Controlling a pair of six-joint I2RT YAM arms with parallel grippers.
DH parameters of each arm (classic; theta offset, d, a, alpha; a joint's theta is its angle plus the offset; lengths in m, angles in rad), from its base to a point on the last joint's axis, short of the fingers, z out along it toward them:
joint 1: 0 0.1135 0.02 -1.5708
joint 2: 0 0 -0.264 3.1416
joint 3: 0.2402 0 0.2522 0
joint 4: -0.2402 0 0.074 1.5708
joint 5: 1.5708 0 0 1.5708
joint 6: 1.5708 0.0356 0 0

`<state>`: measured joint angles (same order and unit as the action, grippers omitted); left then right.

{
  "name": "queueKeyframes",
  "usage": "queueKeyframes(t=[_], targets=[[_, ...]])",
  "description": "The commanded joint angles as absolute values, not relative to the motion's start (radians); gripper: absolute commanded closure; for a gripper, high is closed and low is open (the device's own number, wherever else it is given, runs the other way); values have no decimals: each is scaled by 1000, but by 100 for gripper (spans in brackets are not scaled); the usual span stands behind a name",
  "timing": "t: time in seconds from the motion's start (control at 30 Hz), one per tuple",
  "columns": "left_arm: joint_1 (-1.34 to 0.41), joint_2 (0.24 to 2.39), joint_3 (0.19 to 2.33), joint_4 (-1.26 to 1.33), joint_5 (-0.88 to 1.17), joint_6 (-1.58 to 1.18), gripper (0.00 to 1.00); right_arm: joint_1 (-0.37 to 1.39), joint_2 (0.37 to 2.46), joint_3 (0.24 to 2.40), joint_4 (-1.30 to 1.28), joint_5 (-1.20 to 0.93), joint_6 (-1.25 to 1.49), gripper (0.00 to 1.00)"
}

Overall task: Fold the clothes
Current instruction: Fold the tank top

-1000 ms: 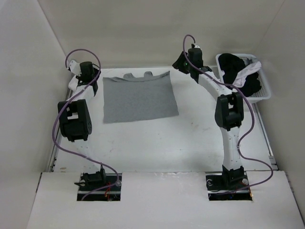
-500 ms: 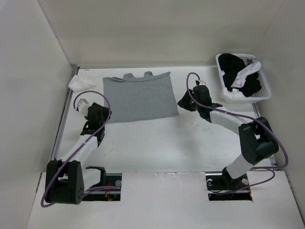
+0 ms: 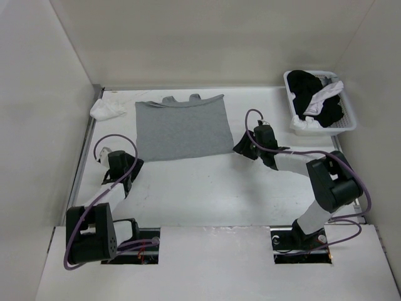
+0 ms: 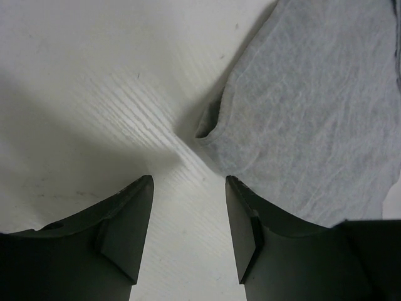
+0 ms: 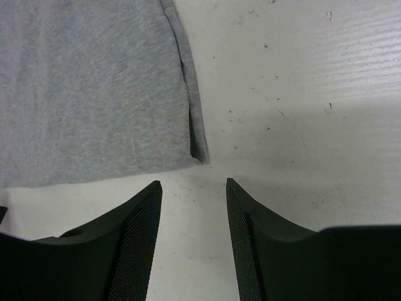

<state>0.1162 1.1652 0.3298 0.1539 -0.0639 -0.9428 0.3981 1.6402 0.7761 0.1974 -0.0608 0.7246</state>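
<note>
Both arms drawn back from the far edge of the white table to its middle within the last second; grey garment unmoved.

Far left corner: small white cloth, crumpled, close beside the tank top.

Left gripper: held low over the table, jaws parted, nothing between them. The near left corner of the light grey tank top is seen just ahead of the fingertips, slightly curled up, not touched.

Tank top: laid flat in the far middle of the table, straps toward the far edge, between the two arms.

Right gripper: jaws likewise parted and empty, the near right corner of the tank top just ahead, not touched.

Far right: white basket, filled with black and white garments
</note>
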Motion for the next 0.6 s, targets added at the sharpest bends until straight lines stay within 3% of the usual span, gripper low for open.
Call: queueKeyframes(t=[0.0, 0.27, 0.57], targets=[[136, 1201, 314, 239, -8, -959, 53, 384, 1675, 796, 273, -94, 755, 50], [173, 1292, 301, 356, -5, -977, 54, 383, 1721, 818, 278, -109, 778, 52], [173, 1333, 302, 394, 14, -991, 72, 381, 1755, 824, 296, -109, 799, 55]])
